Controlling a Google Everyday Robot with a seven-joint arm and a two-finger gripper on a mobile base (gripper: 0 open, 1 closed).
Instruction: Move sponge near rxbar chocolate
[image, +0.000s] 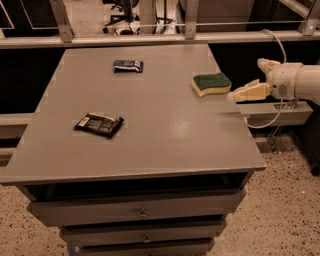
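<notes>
Jaws on the gripper (239, 94) point left at the right edge of the grey worktop (165, 135); they stand wide open, and nothing shows in their hold. The pale tip hangs just beside the sponge (211, 83), which lies green side up near that right edge. The rxbar chocolate (99, 124) lies flat on the left front part, well apart from the sponge. A smaller dark blue bar (128, 65) sits toward the back.
</notes>
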